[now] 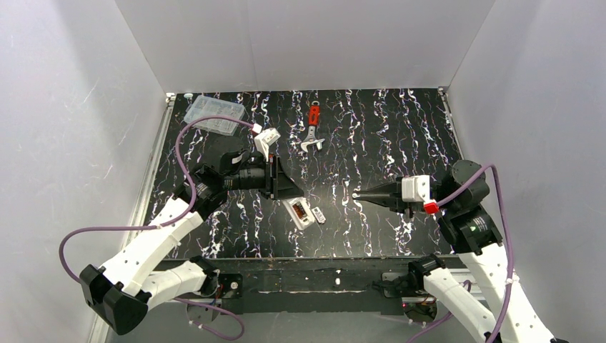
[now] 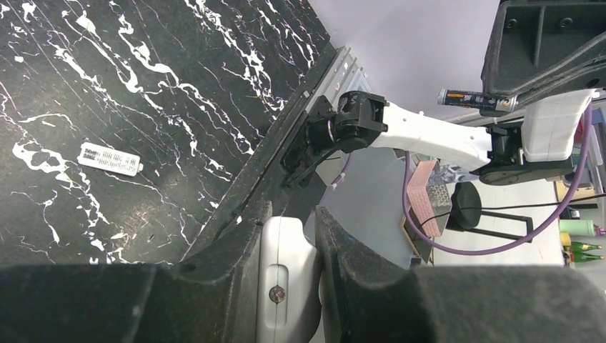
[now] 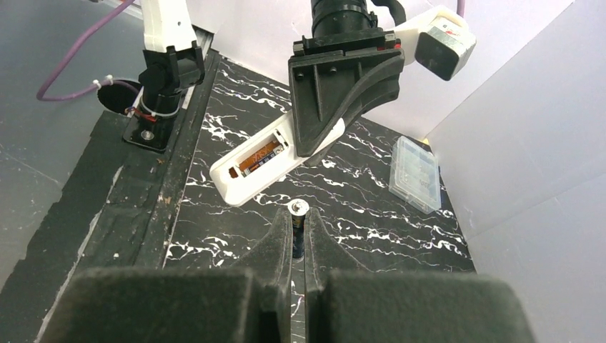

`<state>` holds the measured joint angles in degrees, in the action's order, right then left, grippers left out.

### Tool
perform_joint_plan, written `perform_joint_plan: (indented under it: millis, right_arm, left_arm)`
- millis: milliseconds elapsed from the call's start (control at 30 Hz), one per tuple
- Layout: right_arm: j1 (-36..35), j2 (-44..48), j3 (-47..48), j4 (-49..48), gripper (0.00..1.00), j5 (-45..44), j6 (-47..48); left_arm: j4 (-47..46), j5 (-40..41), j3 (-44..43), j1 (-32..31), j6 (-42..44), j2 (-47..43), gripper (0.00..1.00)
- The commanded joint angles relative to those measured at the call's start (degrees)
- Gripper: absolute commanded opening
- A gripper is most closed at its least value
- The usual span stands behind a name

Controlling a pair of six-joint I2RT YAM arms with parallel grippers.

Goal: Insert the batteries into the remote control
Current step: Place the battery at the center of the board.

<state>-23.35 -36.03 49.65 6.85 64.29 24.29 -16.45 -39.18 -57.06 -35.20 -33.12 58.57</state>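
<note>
One slim white rectangular remote control (image 3: 259, 163)

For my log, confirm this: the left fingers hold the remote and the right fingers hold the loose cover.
Not quite. The right fingers hold a battery, clear in the right wrist view; the cover lies on the table. The left fingers do hold the remote.

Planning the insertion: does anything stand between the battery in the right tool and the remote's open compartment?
Nothing visible does. The battery in the right tool faces the remote control, held in the left tool, across open air. The loose white piece lies flat on the table.
</note>
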Motion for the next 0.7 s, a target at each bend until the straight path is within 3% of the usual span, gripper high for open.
perform_joint_plan:
  millis: [0, 233, 533, 667]
  right_arm:
    - [-0.02, 0.22, 3.22, 1.06, 0.01, 1.01, 2.08]
    - [-0.02, 0.20, 3.00, -0.36, 0.01, -0.23, -0.32]
    - [-0.02, 0.69, 1.15, -6.05, 0.01, -3.28, -5.82]
    - [-0.02, 0.80, -0.63, -10.07, 0.01, -8.03, -9.41]
  left_arm:
    - [-2.90, -2.19, -1.89, 0.26, -0.82, -0.82, 0.00]
    - [-10.18, -4.44, -0.25, 0.22, -4.07, -0.49, 0.00]
    - [-26.25, -8.06, 2.81, 0.22, -11.61, -0.23, 0.00]
    - [-28.61, -9.82, -1.10, 0.07, -13.17, -0.97, 0.00]
